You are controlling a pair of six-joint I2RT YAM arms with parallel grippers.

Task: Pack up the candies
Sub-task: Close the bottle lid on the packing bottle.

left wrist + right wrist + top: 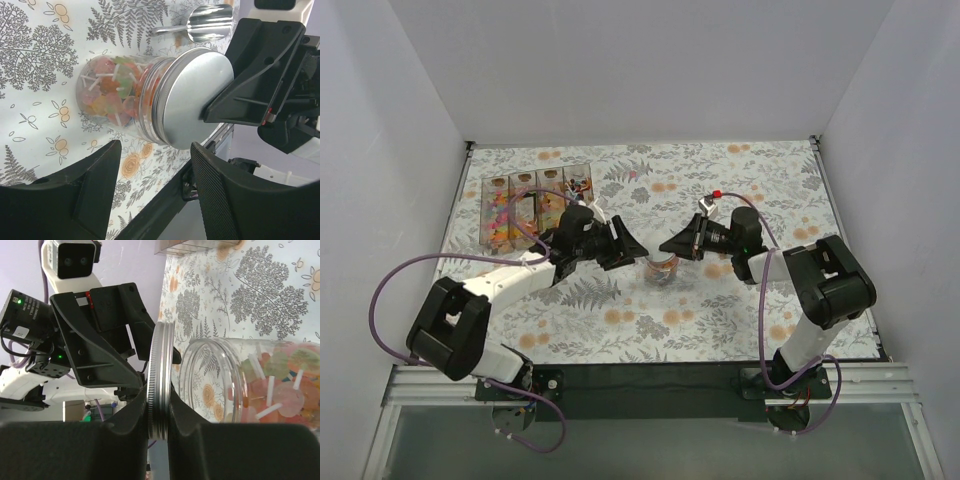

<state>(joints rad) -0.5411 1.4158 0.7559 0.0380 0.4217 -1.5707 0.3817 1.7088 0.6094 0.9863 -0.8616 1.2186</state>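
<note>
Candies [280,390] fill the jar [215,370] at mid table [770,320]. Your right gripper [160,405] clamps the lid [161,355] beside its mouth; your left gripper [156,146] gapes empty. Seat the lid squarely, then twist.

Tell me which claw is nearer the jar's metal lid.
Right. The right claw grips the metal lid by its rim; the left claw hangs open beside the jar, clear of the lid.

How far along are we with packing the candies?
Done: the jar holds a load of candies, and the scoop lies aside. In hand: the right hand grips the lid at the jar's mouth, not yet seated. Left: close the jar; the left hand stands open nearby.
</note>
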